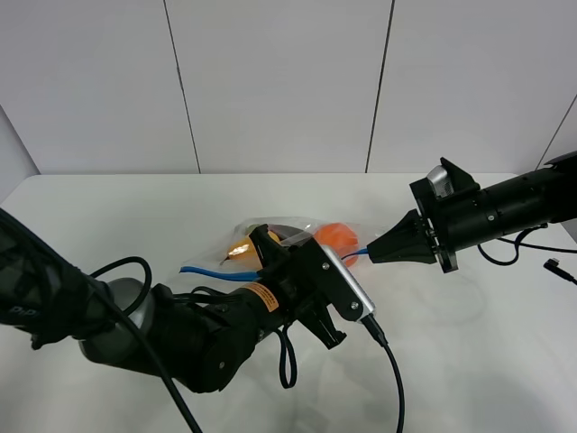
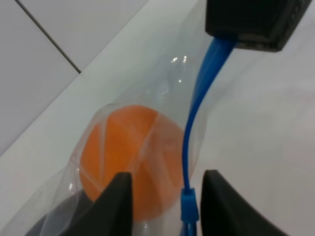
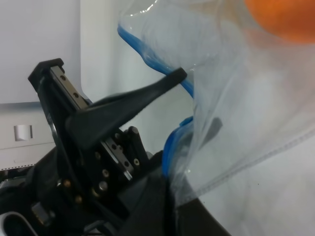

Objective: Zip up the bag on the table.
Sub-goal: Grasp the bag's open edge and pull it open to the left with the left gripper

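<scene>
The clear bag (image 1: 293, 227) lies mid-table (image 1: 469, 352) with an orange fruit (image 1: 335, 236) and a yellow pear (image 1: 240, 249) inside. Its blue zipper strip (image 1: 216, 273) runs left to right. My right gripper (image 1: 377, 253) is shut on the strip's right end, as the left wrist view (image 2: 221, 42) shows. My left gripper (image 1: 317, 254) is open, its fingers (image 2: 120, 206) astride the strip with the blue slider (image 2: 188, 205) between them, next to the orange fruit (image 2: 128, 164). The right wrist view shows the bag (image 3: 246, 113) and the strip (image 3: 172, 142) passing between the left gripper's spread fingers (image 3: 133, 101).
My left arm (image 1: 180, 334) and its black cables (image 1: 389, 365) lie across the near left of the table. A loose cable end (image 1: 554, 266) lies at the right edge. A white panelled wall (image 1: 288, 81) stands behind the table.
</scene>
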Motion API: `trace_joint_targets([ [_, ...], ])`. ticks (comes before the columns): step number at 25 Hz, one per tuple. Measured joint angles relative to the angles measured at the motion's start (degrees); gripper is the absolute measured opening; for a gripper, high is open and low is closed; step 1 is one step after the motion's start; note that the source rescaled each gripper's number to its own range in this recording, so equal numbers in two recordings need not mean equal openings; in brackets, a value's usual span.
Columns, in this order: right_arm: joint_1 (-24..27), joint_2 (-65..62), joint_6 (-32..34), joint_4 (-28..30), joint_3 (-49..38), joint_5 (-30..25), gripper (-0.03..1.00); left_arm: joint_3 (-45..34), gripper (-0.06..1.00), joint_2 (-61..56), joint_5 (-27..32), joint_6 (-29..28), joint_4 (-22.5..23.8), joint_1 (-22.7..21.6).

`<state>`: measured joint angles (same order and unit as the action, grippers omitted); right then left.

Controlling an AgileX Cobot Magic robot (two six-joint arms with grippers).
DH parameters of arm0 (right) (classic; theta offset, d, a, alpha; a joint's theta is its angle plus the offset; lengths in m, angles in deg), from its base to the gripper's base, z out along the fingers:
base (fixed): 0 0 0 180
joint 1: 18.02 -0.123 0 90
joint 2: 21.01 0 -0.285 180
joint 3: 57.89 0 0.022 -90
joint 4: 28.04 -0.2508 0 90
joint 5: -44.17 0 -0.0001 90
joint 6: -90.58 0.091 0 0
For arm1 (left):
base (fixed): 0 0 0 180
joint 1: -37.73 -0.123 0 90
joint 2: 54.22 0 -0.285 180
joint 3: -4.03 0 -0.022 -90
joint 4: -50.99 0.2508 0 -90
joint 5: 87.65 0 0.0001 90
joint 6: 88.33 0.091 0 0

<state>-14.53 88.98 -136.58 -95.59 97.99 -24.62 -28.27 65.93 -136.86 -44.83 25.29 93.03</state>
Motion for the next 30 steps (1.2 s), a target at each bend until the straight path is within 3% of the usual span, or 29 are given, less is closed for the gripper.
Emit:
trace_joint_targets([
  [9,0.00,0.00,0.00,0.00,0.00,0.01,0.00,0.00,0.24,0.06,0.00,0.00,0.04,0.00],
  [16,0.00,0.00,0.00,0.00,0.00,0.01,0.00,0.00,0.00,0.06,0.00,-0.04,0.04,0.00],
  [24,0.00,0.00,0.00,0.00,0.00,0.06,0.00,-0.60,0.00,0.06,-1.32,5.10,-0.54,0.00],
  [30,0.00,0.00,0.00,-0.05,0.00,0.06,0.00,-2.28,0.00,0.06,-6.44,11.75,-2.20,-0.43],
])
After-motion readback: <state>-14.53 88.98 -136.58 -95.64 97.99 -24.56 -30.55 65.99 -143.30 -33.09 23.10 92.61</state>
